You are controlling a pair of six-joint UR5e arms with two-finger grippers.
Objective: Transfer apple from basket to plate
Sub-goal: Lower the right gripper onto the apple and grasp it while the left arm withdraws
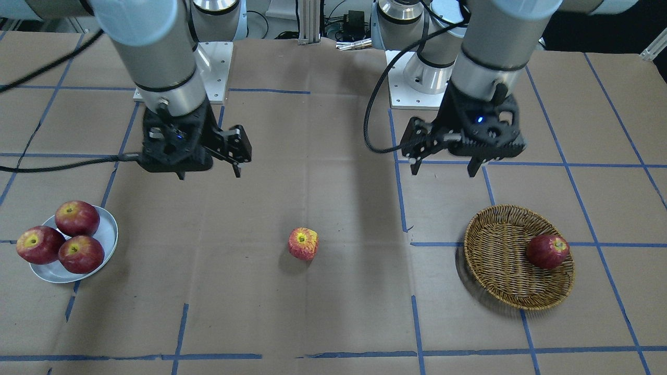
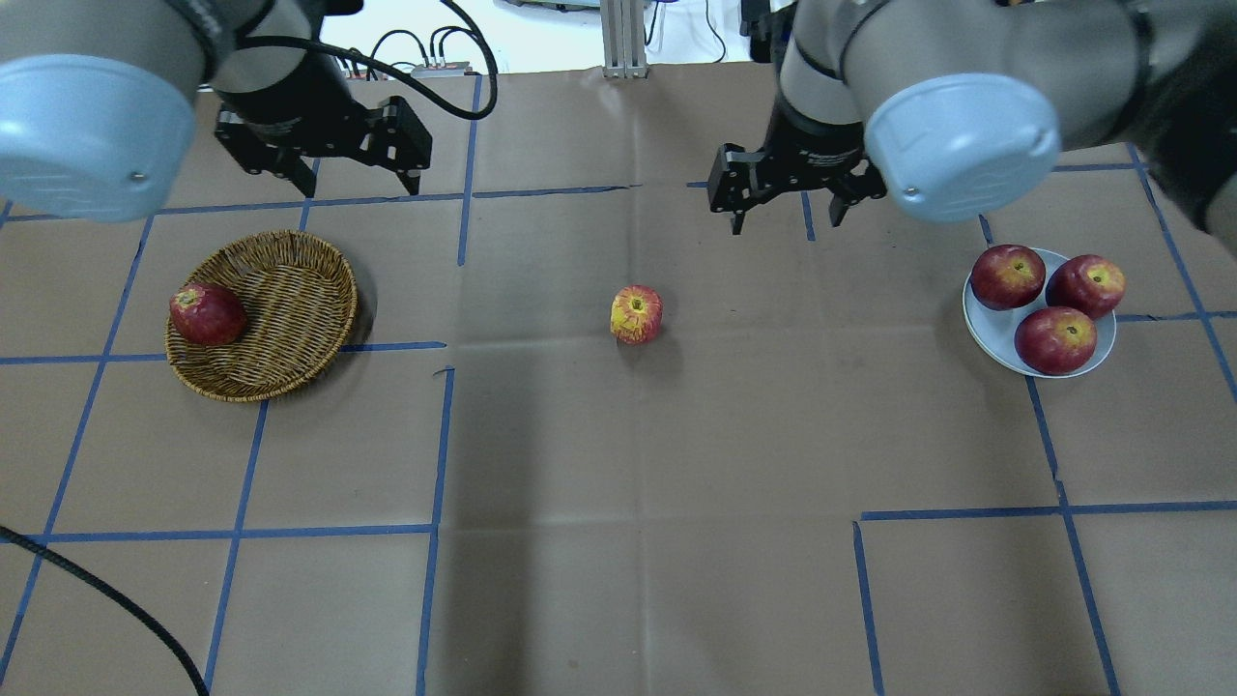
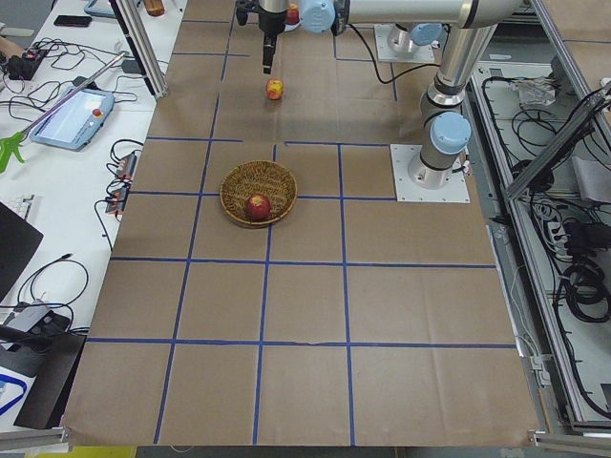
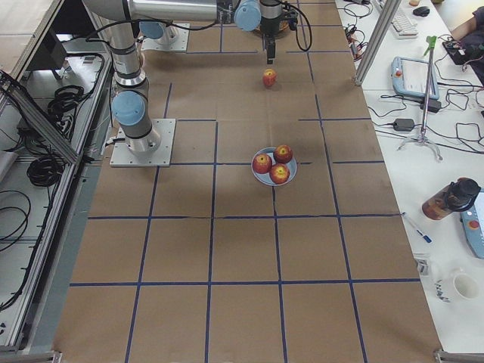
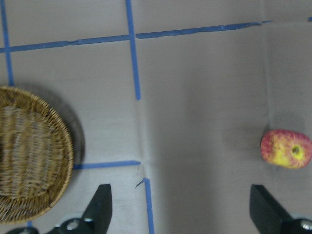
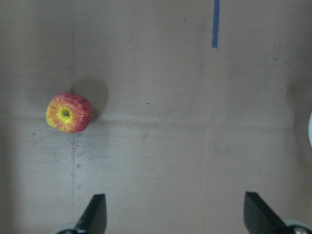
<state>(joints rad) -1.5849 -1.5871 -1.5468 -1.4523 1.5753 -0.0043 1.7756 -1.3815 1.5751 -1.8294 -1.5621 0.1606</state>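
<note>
The pale pinkish-red apple [image 1: 303,243] with a yellow stem patch lies on the bare table, midway between basket and plate; it also shows in the overhead view [image 2: 636,314] and both wrist views [image 5: 286,148] [image 6: 69,112]. The wicker basket [image 1: 500,260] [image 2: 280,309] sits on my left side. The white-grey plate [image 1: 107,232] [image 2: 986,324] sits on my right side. My left gripper [image 1: 443,171] [image 2: 359,188] is open and empty, raised beyond the basket. My right gripper [image 1: 208,176] [image 2: 785,224] is open and empty, raised between apple and plate.
One dark red apple [image 1: 547,251] lies in the basket against its outer rim. Three dark red apples [image 1: 77,217] fill the plate. The table is brown paper with blue tape grid lines. Both arm bases stand at the robot's edge.
</note>
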